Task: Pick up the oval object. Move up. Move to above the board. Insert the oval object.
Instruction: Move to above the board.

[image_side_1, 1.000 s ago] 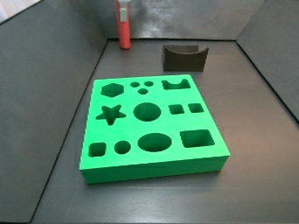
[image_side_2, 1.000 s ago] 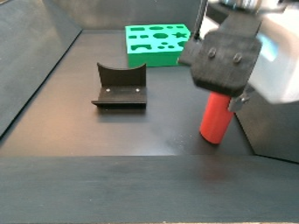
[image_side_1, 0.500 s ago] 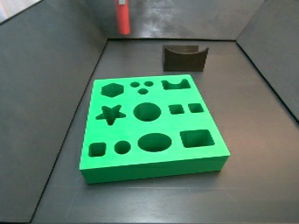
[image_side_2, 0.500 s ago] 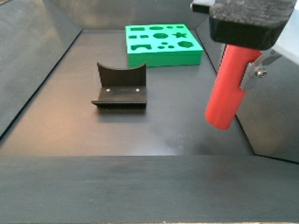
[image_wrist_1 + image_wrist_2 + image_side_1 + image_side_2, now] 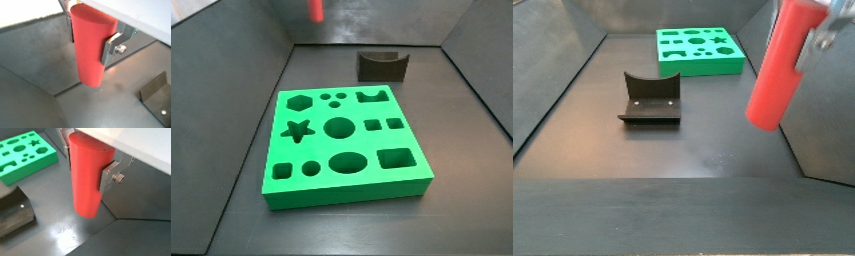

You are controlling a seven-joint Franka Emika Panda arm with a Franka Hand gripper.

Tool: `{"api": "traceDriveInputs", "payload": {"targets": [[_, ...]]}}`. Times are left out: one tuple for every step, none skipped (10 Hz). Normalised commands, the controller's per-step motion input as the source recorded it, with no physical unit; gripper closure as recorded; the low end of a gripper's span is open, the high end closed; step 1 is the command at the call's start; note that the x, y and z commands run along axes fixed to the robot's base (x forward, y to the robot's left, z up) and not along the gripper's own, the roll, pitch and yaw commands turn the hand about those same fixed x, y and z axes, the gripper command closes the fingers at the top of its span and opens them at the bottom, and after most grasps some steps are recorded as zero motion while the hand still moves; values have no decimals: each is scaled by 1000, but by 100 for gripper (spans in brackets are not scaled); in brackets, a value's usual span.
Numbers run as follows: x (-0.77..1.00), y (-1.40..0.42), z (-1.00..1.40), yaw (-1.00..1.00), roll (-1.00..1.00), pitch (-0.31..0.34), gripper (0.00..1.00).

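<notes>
The pick-up looks done: in both wrist views the red peg [image 5: 92, 47] hangs upright between the two silver fingers [image 5: 112, 46], which are closed flat against its sides, and its lower end is clear of the dark tabletop [image 5: 100, 107]. The lift seems well under way, too. In a side view the peg [image 5: 778, 65] floats high near the right edge of the tabletop, its top running out of frame, but from there a silver finger can still be seen against its side. In a side view only the peg's tip [image 5: 315, 9] shows, above the far left corner.

Still to do, I judge: carry it over the green board [image 5: 342, 140], which lies well apart from the peg toward the middle of the tabletop, then lower it into the oval cutout [image 5: 346, 162]. That cutout is empty. The grey U-shaped block [image 5: 382, 65] stands untouched near the far edge.

Compared with half a second ago, the peg has risen further: more of it has left the top of each side view, while the board and block have not shifted
</notes>
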Motion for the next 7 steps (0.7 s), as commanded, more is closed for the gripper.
{"api": "traceDriveInputs", "payload": {"targets": [[61,79,1000,-50,-190,3,100],[54,77,1000,-51,-187,9,100],[47,76,1000,-52,-181,11,100],[44,76,1000,-53,-177,14,100],[37,75,1000,-54,-173,20,100],[34,76,1000,-54,-170,20,100],[20,62,826,-56,-165,23,100]]}}
